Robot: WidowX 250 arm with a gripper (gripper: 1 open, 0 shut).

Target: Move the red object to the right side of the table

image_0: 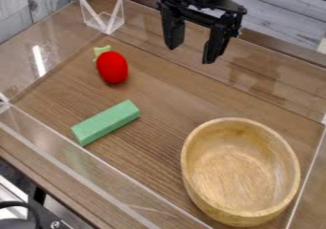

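**Camera: gripper empty and wide, fruit untouched at left**

Camera view, one frame. Gripper [193, 40] hangs at the back of the table [192, 99], pointing down, jaws spread wide, nothing between them. Red fruit [112, 66] sits on the left half, near the left acrylic wall [38, 56], stem up, well apart from the gripper. Green block [106, 122] lies flat in front of it, separate. Wooden bowl [241, 170] fills the front right corner, empty. Judgement: pick not started; wide jaws suit dropping over the round fruit. Bare wood behind the bowl looks like the likely drop spot, since the bowl blocks the front right.
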